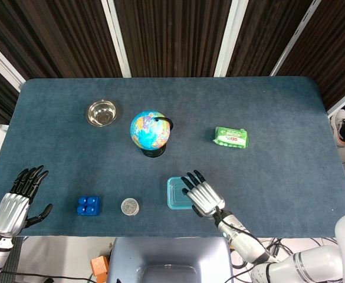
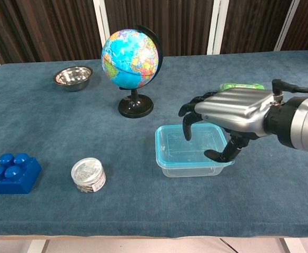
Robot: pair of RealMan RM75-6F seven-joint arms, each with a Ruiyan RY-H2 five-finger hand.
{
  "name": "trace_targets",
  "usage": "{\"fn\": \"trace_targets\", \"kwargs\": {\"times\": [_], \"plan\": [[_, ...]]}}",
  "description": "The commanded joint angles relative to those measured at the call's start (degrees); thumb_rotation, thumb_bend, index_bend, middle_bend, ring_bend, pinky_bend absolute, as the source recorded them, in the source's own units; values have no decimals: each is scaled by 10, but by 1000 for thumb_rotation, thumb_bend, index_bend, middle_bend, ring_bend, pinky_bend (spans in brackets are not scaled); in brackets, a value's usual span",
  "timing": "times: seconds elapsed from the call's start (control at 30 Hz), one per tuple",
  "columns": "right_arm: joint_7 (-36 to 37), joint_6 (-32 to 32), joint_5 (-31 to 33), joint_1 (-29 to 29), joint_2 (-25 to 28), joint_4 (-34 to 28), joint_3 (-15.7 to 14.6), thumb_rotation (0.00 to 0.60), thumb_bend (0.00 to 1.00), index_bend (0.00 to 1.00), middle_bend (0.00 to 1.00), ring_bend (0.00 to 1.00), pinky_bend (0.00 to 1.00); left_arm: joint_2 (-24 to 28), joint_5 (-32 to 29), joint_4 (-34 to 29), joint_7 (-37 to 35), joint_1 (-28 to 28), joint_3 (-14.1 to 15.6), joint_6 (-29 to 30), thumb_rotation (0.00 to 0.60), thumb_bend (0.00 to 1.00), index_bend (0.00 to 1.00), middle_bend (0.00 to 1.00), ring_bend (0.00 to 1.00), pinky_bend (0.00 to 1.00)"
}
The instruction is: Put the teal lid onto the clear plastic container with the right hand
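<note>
The teal lid [image 2: 188, 143] lies flat on top of the clear plastic container [image 2: 188, 169], which stands near the table's front edge, just right of centre [image 1: 177, 193]. My right hand [image 2: 231, 112] hovers over the container's right side, palm down, fingers curled downward and apart, with nothing in them. Its thumb tip comes close to the lid's right front corner; contact cannot be told. In the head view the right hand [image 1: 203, 195] covers the right part of the lid. My left hand [image 1: 16, 202] hovers over the table's front left corner, fingers spread and empty.
A globe [image 2: 130, 59] on a black stand is behind the container. A steel bowl [image 2: 72, 77] sits at the back left, a green wipes pack [image 1: 231, 138] at the right. A blue brick [image 2: 12, 171] and a small round jar [image 2: 88, 175] lie front left.
</note>
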Motion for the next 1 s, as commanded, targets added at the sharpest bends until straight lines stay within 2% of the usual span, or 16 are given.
{"fn": "trace_targets", "kwargs": {"times": [0.03,0.2,0.37,0.47,0.53,0.67,0.73,1.0], "plan": [[3,-1,-2,-1,3,0,1,600,376,335,74,0,0,0,0,0,0,0,0,0,600,310,0,0,0,4],[42,-11,-5,-12,15,22,8,600,370,307,75,0,0,-2,1,-1,4,-1,1,-2,600,309,0,0,0,4],[65,-26,-26,-14,6,39,16,600,261,308,74,0,0,-3,-1,0,7,-2,0,-5,600,310,0,0,0,4],[61,-39,-27,-9,3,34,18,600,260,316,69,0,0,-3,-2,0,9,-2,0,-7,600,319,0,0,0,3],[54,-47,-28,-4,4,30,16,600,291,316,60,0,0,-3,-2,0,9,-2,-1,-6,600,329,0,0,0,4],[50,-53,-39,-6,6,24,7,600,534,316,50,0,0,-2,-3,0,6,-1,-1,-3,600,330,0,0,0,4],[52,-57,-41,-7,6,24,3,600,592,315,47,0,0,-2,-2,1,5,-1,-1,-3,600,330,0,0,0,4],[47,-66,-48,-9,-4,32,-5,600,608,315,46,0,0,-3,-2,0,8,-1,-1,-4,600,328,0,0,0,4]]}}
